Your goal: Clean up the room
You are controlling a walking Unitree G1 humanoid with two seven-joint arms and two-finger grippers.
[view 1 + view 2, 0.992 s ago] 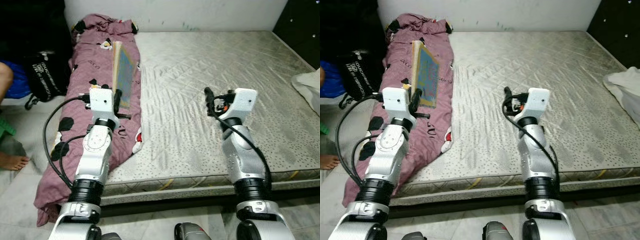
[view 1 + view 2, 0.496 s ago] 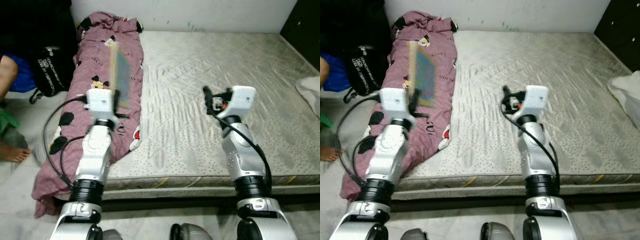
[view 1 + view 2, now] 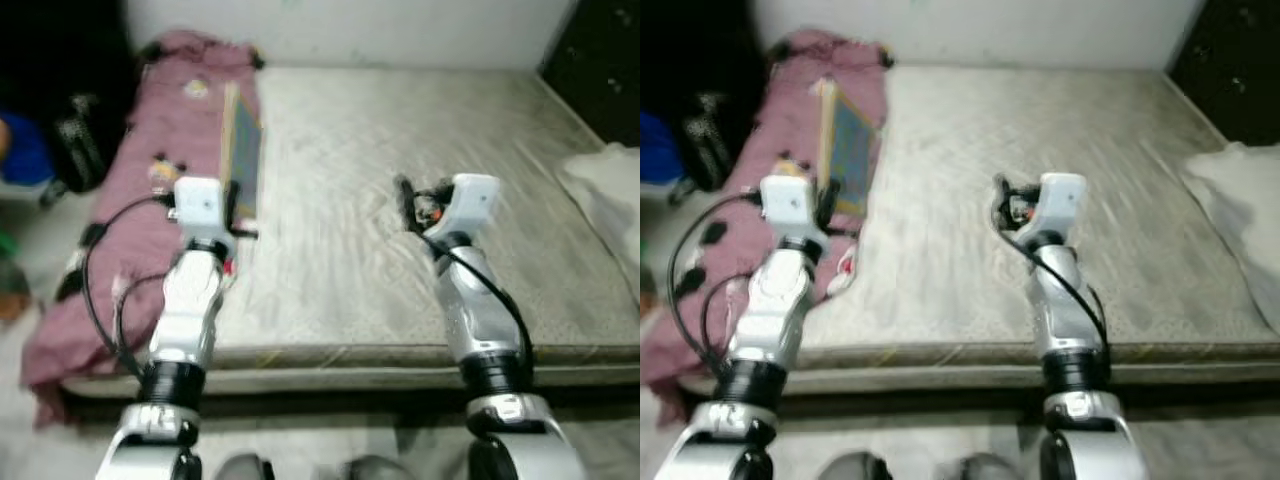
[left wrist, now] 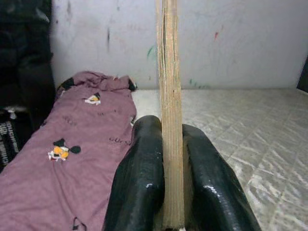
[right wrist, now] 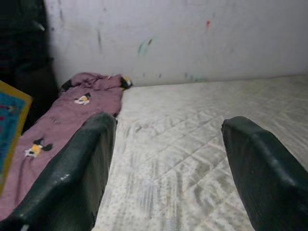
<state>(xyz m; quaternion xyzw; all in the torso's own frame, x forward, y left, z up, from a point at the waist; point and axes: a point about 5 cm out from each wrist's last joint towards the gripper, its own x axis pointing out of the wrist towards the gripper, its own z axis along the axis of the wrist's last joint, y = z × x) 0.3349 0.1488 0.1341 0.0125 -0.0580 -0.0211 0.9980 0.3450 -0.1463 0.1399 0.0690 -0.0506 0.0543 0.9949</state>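
My left gripper [image 3: 233, 203] is shut on the lower edge of a thin book [image 3: 241, 148] with a blue cover and tan pages, holding it upright above the left side of the bed. In the left wrist view the book's tan edge [image 4: 168, 96] stands between the two black fingers [image 4: 139, 183]. My right gripper [image 3: 403, 198] hovers open over the middle of the grey mattress [image 3: 400, 130], with nothing between its fingers [image 5: 77, 178]. A pink cartoon-print blanket [image 3: 150, 130] lies crumpled along the bed's left side.
A black bag [image 3: 75, 150] stands on the floor left of the bed, with something blue behind it. A white cloth [image 3: 600, 190] lies at the bed's right edge. Dark furniture [image 3: 600, 60] fills the far right corner. A white wall [image 5: 192, 33] backs the bed.
The camera has shifted and blurred, so the bed sits differently in frame and the person's foot at the left is only partly in view. Both arms keep the same pose, book still held.
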